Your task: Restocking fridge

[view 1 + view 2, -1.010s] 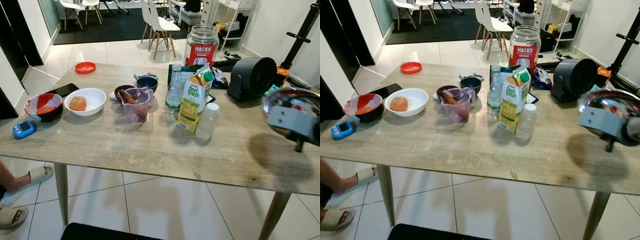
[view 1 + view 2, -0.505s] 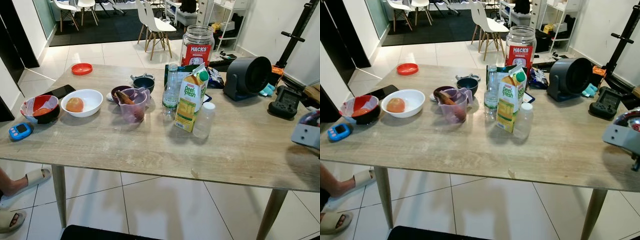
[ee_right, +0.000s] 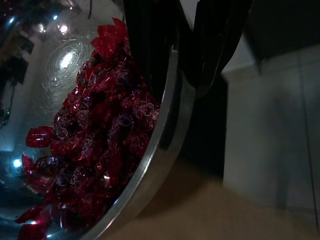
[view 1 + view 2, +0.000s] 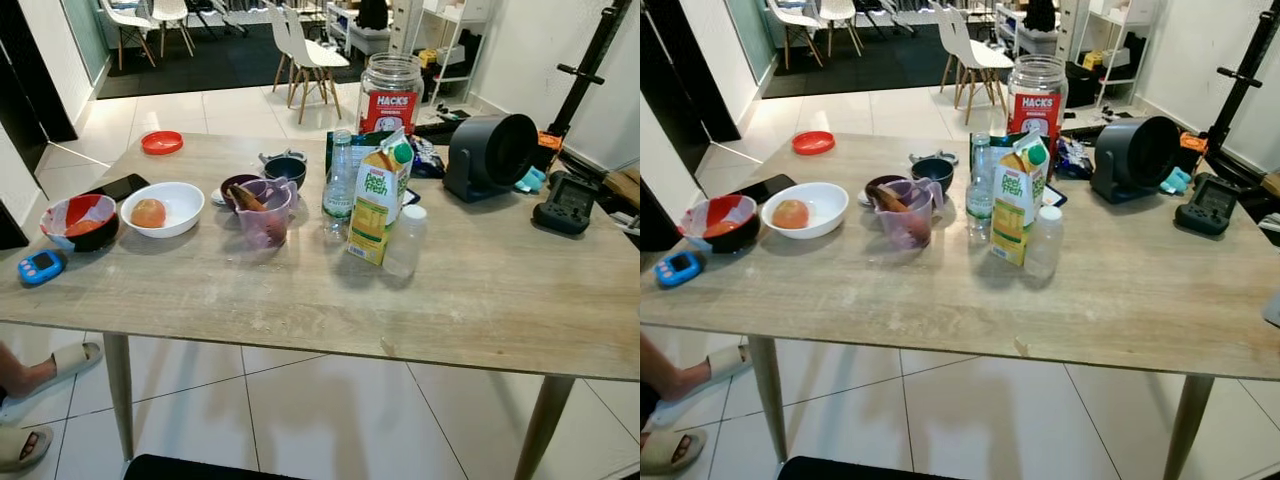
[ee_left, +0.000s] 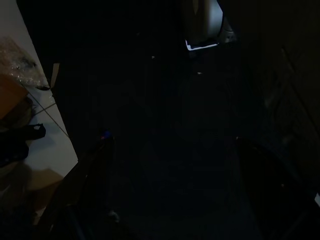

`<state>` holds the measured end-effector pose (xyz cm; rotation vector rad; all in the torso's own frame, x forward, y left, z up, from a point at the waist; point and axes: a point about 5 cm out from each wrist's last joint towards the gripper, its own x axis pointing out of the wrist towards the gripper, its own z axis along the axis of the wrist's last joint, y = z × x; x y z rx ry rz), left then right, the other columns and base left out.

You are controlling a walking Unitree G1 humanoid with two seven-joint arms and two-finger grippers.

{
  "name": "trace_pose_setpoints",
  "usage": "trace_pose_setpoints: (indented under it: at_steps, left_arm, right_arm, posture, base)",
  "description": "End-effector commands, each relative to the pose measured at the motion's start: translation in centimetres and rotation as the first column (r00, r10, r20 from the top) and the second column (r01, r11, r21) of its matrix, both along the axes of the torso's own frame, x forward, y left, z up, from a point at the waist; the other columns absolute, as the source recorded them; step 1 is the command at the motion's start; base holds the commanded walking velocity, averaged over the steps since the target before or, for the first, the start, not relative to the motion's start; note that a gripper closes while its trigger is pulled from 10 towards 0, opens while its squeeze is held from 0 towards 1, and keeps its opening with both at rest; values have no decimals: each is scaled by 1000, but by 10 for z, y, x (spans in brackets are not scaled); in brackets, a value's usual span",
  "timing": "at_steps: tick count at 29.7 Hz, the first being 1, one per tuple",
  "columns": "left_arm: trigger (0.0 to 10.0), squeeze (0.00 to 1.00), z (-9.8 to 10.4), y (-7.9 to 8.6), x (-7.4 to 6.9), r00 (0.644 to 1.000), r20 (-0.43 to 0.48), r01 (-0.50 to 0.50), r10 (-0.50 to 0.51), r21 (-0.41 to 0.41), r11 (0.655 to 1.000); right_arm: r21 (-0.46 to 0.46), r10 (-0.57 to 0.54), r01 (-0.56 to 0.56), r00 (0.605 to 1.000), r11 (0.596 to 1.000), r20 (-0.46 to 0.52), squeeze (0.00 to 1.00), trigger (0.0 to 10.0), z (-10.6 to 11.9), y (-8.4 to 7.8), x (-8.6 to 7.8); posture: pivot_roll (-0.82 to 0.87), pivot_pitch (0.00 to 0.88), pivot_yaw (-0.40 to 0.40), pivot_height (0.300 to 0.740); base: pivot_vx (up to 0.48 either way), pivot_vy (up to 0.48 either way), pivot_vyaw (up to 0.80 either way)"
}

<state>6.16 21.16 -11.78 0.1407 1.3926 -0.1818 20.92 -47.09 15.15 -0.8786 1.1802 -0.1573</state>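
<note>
In the right wrist view my right gripper (image 3: pixel 182 55) is shut on the rim of a shiny steel bowl (image 3: pixel 165 150), one finger inside and one outside. The bowl holds several red-wrapped sweets (image 3: pixel 95 135). On the wooden table (image 4: pixel 480 300) stand a Peel Fresh juice carton (image 4: pixel 378 205), a clear water bottle (image 4: pixel 340 180) behind it and a small white-capped bottle (image 4: pixel 404 243) beside it. The left wrist view is very dark; my left gripper (image 5: pixel 180 190) hangs idle, its two dim fingers (image 5: pixel 90 185) apart.
The table also holds a purple cup (image 4: pixel 266 212), a white bowl with an orange fruit (image 4: pixel 163 207), a red-and-white bowl (image 4: pixel 79 221), a blue timer (image 4: pixel 41 266), a Hacks jar (image 4: pixel 389 92) and a black fan (image 4: pixel 490 155). A person's sandalled feet (image 4: pixel 50 360) rest below left.
My right arm with the steel bowl has swung from over the table's right end out past the right edge of the eye views. The camera has shifted slightly.
</note>
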Motion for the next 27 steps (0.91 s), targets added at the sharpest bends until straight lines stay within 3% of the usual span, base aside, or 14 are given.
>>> trace_pose_setpoints:
  at_steps: [1, 4, 11, 14, 15, 16, 17, 18, 19, 20, 22, 24, 27]
  left_arm:
    - [10000, 0, 0, -3, 2, 1000, 10, 10, -10, -11, 1000]
    - [10000, 0, 0, -3, 2, 1000, 11, 13, -13, -8, 1000]
    - [10000, 0, 0, -2, 2, 1000, 11, 15, -15, -7, 1000]
    - [10000, 0, 0, -1, 2, 1000, 12, 19, -19, -4, 1000]
    - [10000, 0, 0, -1, 2, 1000, 12, 19, -19, -4, 1000]
    - [10000, 0, 0, -1, 3, 1000, 12, 20, -20, -3, 1000]
    - [10000, 0, 0, -1, 3, 1000, 13, 20, -20, -3, 1000]
    - [10000, 0, 0, -1, 3, 1000, 13, 20, -20, -2, 1000]
    - [10000, 0, 0, -1, 3, 1000, 13, 20, -20, -2, 1000]
    - [10000, 0, 0, -1, 3, 1000, 14, 20, -20, -2, 1000]
    - [10000, 0, 0, -1, 3, 1000, 14, 18, -18, -3, 1000]
    - [10000, 0, 0, -1, 3, 1000, 14, 18, -18, -3, 1000]
    - [10000, 0, 0, -1, 1, 1000, 10, 14, -14, -3, 1000]
  right_arm:
    - [-23, -46, 47, 998, 999, 45, 0, 0, 9, -8, -5]
    - [-13, -148, 149, 987, 989, 66, 0, 0, -2, -15, -26]
    - [-10, -203, 204, 976, 979, 77, 0, 0, -9, -19, -37]
    - [18, -298, 298, 951, 955, 85, 0, 0, -31, -19, -58]
    - [18, -298, 298, 951, 955, 85, 0, 0, -31, -19, -58]
    - [33, -319, 318, 944, 948, 79, 0, 980, -41, -16, -64]
    - [42, -332, 330, 940, 943, 74, 0, 980, -47, -15, -67]
    - [54, -341, 338, 938, 939, 64, 0, 9294, -55, -12, -70]
    - [54, -341, 338, 938, 939, 64, 0, 9294, -55, -12, -70]
    - [84, -364, 358, 930, 930, 61, 0, 10000, -66, -7, -73]
    - [126, -397, 388, 916, 913, 50, 0, 10000, -83, 2, -80]
    - [134, -405, 395, 913, 909, 50, 0, 10000, -86, 3, -81]
    - [211, -447, 426, 892, 880, 62, 0, 10000, -116, 22, -88]
  posture:
    - [16, 0, -28, 740]
    - [16, 0, -27, 740]
    - [15, 0, -22, 740]
    - [11, 0, -14, 740]
    - [11, 0, -14, 740]
    - [11, 0, -14, 740]
    - [11, 0, -14, 740]
    - [13, 0, -14, 740]
    - [13, 0, -14, 740]
    - [13, 0, -14, 740]
    - [13, 0, -14, 740]
    - [13, 0, -14, 740]
    - [13, 0, -14, 740]
  base:
    - [0, 0, 0]
    - [0, 0, 0]
    - [0, 0, 0]
    - [0, 0, 0]
    - [0, 0, 0]
    - [0, 0, 0]
    - [0, 0, 0]
    - [0, 0, 0]
    - [0, 0, 0]
    - [0, 0, 0]
    - [0, 0, 0]
    - [0, 0, 0]
    - [0, 0, 0]
